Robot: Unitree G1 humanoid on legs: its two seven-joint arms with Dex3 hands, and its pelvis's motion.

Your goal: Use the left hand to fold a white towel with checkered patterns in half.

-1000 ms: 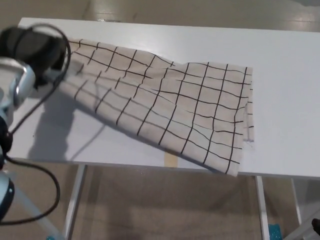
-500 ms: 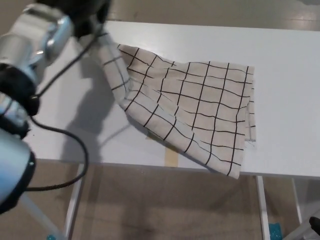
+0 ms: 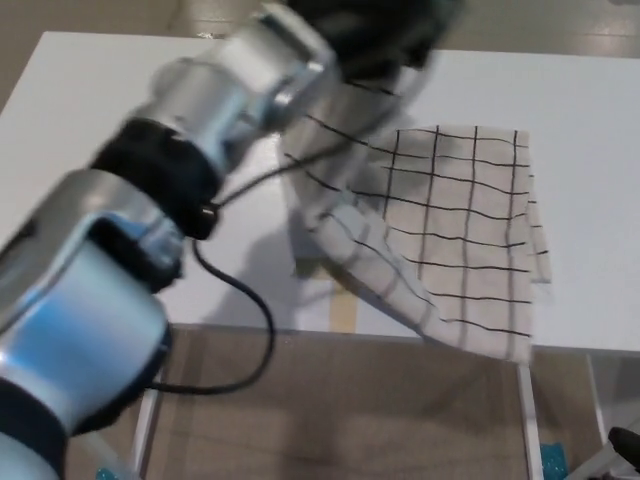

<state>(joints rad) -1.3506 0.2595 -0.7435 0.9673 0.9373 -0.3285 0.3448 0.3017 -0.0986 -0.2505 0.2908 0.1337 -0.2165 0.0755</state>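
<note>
Towel (image 3: 455,235) is lying on the white table (image 3: 90,120), its near corner hanging over the table's edge. Left hand (image 3: 375,35) is pinching one end, lifting it across. Next it needs laying down evenly.

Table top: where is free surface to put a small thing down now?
The table is bare on its left part, beyond the left hand's arm, and along the far right edge past the towel. The middle is crowded by towel and arm.
</note>
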